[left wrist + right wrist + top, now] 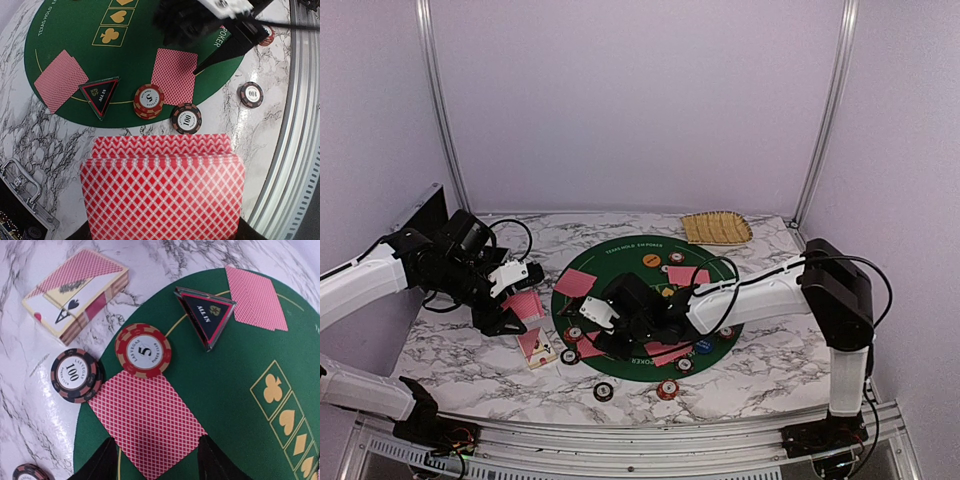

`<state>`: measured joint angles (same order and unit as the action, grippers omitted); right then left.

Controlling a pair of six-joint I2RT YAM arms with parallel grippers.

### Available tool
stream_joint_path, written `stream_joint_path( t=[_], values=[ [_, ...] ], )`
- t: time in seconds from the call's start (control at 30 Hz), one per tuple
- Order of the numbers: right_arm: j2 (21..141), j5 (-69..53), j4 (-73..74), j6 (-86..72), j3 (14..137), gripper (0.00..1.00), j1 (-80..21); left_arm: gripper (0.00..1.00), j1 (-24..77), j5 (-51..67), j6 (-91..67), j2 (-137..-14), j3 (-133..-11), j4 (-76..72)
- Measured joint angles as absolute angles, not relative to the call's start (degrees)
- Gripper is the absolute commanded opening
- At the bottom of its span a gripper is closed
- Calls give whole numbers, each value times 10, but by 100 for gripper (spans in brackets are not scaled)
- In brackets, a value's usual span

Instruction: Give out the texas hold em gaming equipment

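Left gripper (512, 298) clenched on card stack (162, 195). Right gripper (157, 461) released, jaws astride card (145, 420) at mat (240, 375) near-left edge.

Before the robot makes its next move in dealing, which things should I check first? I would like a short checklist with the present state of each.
1. Left gripper shut on the deck: ok.
2. Right gripper open over the card below it: ok.
3. That card face down on the green mat: ok.
4. Free space around it: not ok; the 5 chip and the 100 chip sit right beside it.
5. One card or two there: cannot tell.
6. Card box apart on the table: ok.
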<state>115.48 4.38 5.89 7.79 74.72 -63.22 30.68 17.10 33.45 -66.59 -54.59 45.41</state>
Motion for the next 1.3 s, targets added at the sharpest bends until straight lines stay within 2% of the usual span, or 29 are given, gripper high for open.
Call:
stream_joint_path(
  t=[0.1, 0.17, 0.5, 0.97, 1.3],
  values=[
    [1125, -4, 50, 30, 724, 71, -602, 0, 307, 171, 335, -666, -546, 454],
    [1102, -25, 46, 3, 710, 72, -584, 0, 307, 172, 335, -666, -546, 454],
    [1137, -74, 54, -57, 732, 72, -580, 0, 307, 176, 335, -666, -546, 454],
    [1230, 3, 91, -17, 857, 68, -618, 0, 307, 176, 335, -666, -546, 454],
    [1253, 27, 96, 9, 865, 64, -627, 0, 307, 176, 335, -666, -546, 454]
  ],
)
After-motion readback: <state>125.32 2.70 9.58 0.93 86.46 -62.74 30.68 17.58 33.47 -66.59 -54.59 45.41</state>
